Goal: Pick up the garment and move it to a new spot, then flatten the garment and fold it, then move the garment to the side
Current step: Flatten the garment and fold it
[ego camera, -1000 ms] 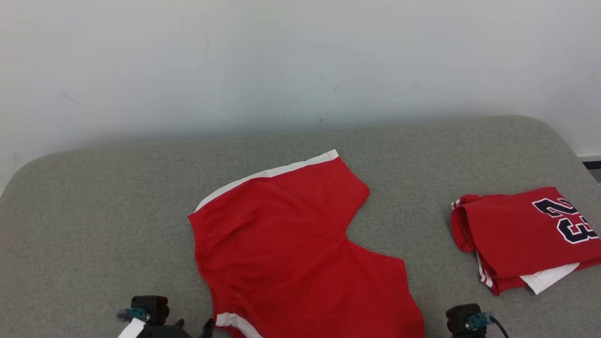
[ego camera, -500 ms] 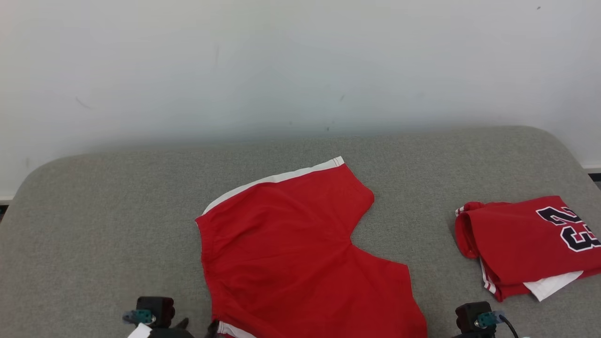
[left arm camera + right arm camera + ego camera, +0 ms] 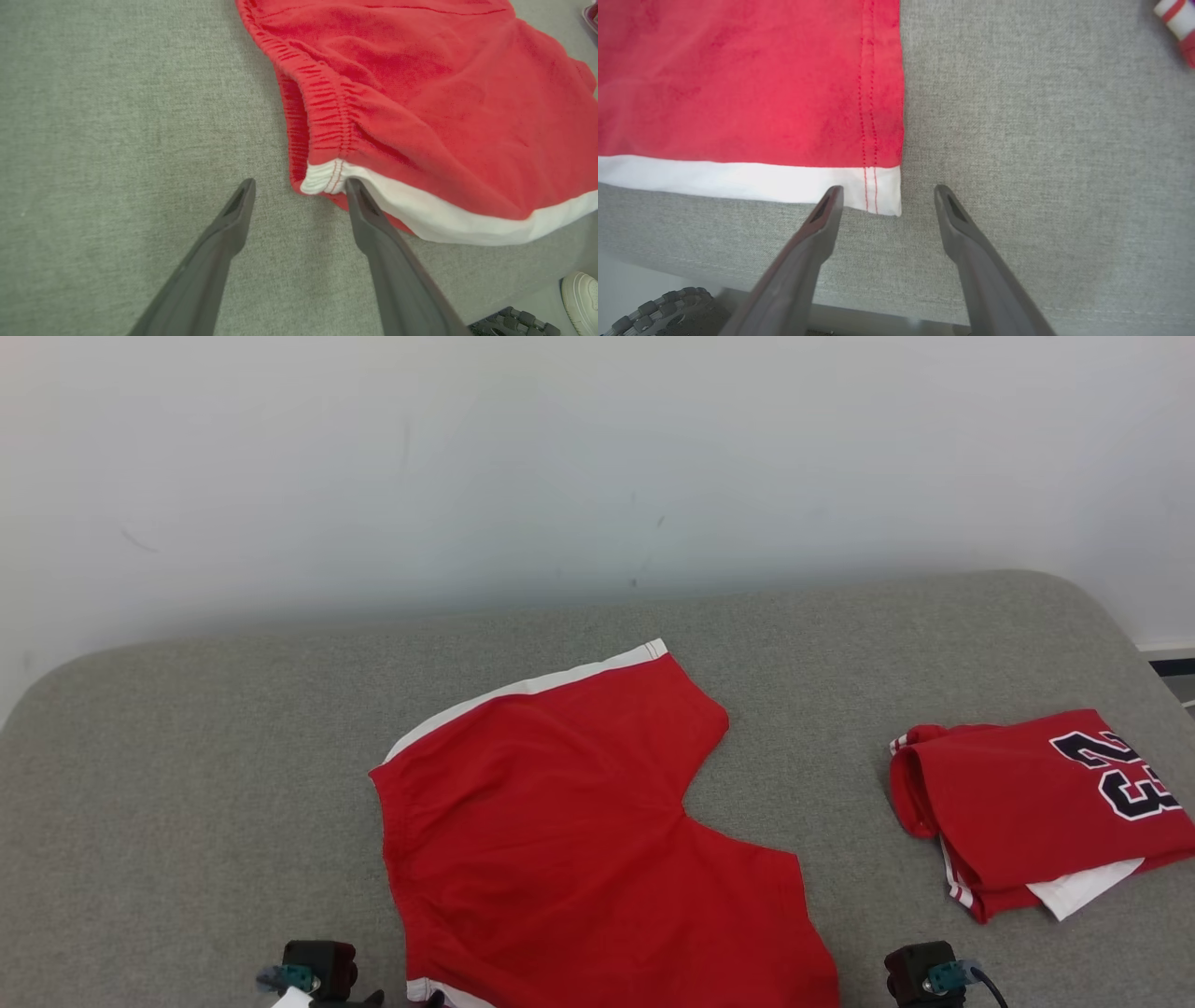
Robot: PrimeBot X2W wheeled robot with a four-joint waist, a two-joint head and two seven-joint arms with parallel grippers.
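Lying flat at the middle of the grey cushion (image 3: 187, 756), the red garment (image 3: 560, 821) runs its white-trimmed near edge crosswise before the robot. The left gripper (image 3: 299, 183) stands spread at the waistband corner and the right gripper (image 3: 888, 188) stands spread at the leg-hem corner. Neither holds cloth.
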